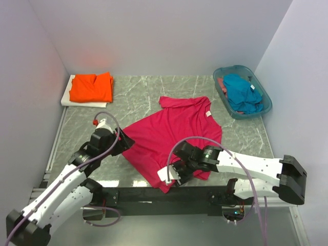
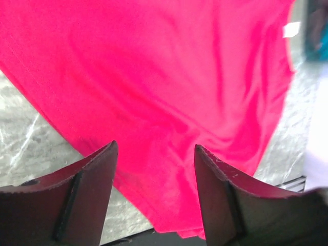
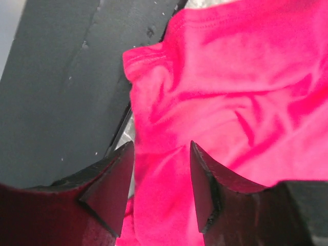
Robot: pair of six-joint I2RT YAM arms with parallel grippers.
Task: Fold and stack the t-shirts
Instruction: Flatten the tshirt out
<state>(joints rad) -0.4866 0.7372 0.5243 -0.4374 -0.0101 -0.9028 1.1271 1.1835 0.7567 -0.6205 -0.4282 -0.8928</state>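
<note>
**Magenta tee flat, both jaws spread**

Top: magenta-red cotton t-shirt (image 1: 174,133) lay spread on mid tabletop (image 1: 138,95); folded orange t-shirt (image 1: 92,87) at far-left corner; teal-blue t-shirt (image 1: 243,92) in translucent teal plastic basket (image 1: 267,105).
L wrist: left jaws spread above shirt's edge, gripping nothing.
R wrist: right jaws spread over crumpled near corner.

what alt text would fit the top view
A magenta shirt lies spread on a table, left gripper and right gripper open at its near edges. A folded orange shirt sits far left, a basket holding a blue shirt far right.
</note>
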